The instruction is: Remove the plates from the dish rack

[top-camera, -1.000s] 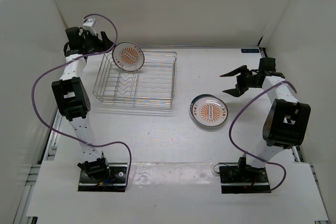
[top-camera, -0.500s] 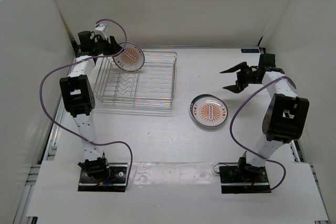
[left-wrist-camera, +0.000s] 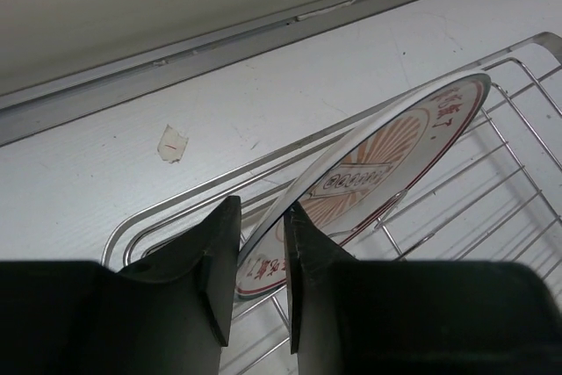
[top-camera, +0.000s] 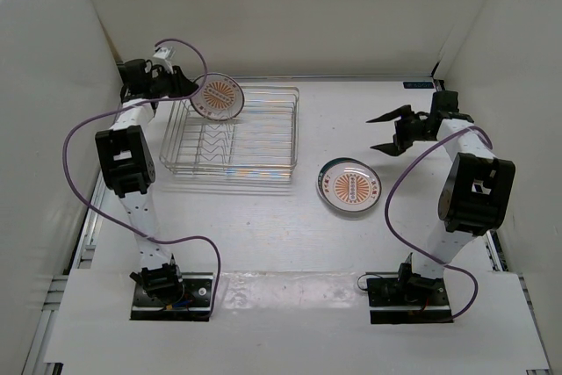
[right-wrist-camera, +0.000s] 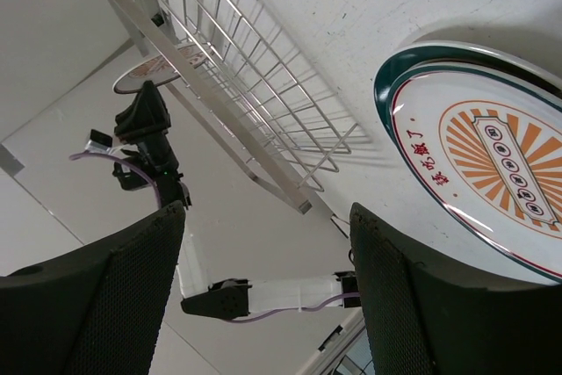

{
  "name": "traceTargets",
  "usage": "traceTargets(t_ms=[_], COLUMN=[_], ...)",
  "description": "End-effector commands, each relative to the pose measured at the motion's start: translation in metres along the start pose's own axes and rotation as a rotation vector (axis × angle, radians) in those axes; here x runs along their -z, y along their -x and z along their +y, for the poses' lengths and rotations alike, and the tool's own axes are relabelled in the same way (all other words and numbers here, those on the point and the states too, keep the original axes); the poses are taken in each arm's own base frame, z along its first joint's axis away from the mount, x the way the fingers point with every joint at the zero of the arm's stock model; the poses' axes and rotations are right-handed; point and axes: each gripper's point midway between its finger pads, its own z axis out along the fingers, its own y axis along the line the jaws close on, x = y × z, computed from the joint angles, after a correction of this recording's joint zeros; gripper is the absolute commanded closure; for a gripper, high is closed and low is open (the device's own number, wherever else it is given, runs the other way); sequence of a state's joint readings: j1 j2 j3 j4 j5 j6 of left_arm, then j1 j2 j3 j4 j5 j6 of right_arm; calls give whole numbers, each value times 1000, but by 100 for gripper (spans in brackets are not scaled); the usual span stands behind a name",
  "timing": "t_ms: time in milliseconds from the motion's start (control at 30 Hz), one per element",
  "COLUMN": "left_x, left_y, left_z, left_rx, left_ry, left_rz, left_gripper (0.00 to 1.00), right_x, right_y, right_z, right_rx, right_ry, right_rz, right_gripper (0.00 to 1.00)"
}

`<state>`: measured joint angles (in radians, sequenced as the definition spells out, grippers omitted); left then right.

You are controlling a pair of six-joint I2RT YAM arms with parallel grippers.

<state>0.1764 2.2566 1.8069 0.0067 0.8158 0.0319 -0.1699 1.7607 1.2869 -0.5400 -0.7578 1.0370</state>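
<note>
The left pincer (left-wrist-camera: 262, 234) has closed onto the rim of the sunburst plate (left-wrist-camera: 386, 164) standing in the dish rack's (top-camera: 255, 142) far-left corner, so lifting looks next; the right pincer (top-camera: 376, 133) hangs spread.

Upper-left plate (top-camera: 216, 96): orange sunburst centre, pale rim, thin red ring.
Centre-right plate (top-camera: 349, 186): dark green rim, red ring, orange sunburst.
Dish rack (top-camera: 263, 138): silver wire.
Bench (top-camera: 263, 226): white.
</note>
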Motion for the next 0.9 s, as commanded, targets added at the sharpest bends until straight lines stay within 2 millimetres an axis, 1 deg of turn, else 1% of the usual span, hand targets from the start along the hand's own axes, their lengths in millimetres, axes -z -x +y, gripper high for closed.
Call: traceTargets(t_ms=[0,33,67,100,167,200,233,267,300,333,367,400,433,467,533,567,633,667,700,767,800,833,867], left_x=[17,19,19,22,26,27,30,34,35,38,46,48,56,60,67,71,81,86,92,101,104,106,110], left_y=[35,40,39,52,57,67,71,76,84,91,100,107,118,122,138,143,163,172,183,199,205,209,218], left_z=[-36,-38,-39,-41,-43,-44,-47,-48,-50,-50,-47,-47,-45,-42,-42,-40,-38,-37,-40,-48,-49,-53,-66], left_rx=[13,-3,7,-22,1,-24,13,17,5,42,24,25,20,39,11,59,43,120,115,220,239,308,332], left_ry=[-87,-101,-105,-108,-120,-129,-159,-184,-201,-214,-216,-218,-211,-205,-203,-201,-189,-186,-190,-206,-204,-222,-240], left_rz=[-36,-55,-56,-85,-99,-131,-139,-151,-173,-193,-220,-241,-265,-275,-317,-328,-383,-402,-429,-453,-470,-469,-477], left_gripper=[74,77,81,83,84,84,85,85,88,89,91,95,98,100,100,100,100,100,100,100,100,100,100], right_x=[4,4,4,4,6,6,5,6,5,5,4,5,5,5,6,7,8,8,9,11,14,16,17], right_y=[-2,-2,-2,-3,-4,-5,-5,-5,-6,-6,-7,-7,-8,-9,-10,-11,-12,-13,-15,-18,-22,-25,-26], right_z=[12,13,11,12,13,14,13,15,14,15,14,15,14,18,20,22,23,23,24,28,32,41,44], right_rx=[19,21,15,22,30,34,29,39,35,38,36,42,40,53,69,78,94,104,117,142,185,223,260], right_ry=[44,46,43,45,51,53,51,58,56,58,59,63,65,77,87,96,104,104,109,121,140,159,169], right_rz=[10,10,13,12,14,16,19,18,22,23,29,28,35,32,34,37,38,40,42,41,57,61,63], right_gripper=[22,22,22,22,22,22,22,22,22,22,22,22,22,22,22,22,22,22,22,22,24,24,25])
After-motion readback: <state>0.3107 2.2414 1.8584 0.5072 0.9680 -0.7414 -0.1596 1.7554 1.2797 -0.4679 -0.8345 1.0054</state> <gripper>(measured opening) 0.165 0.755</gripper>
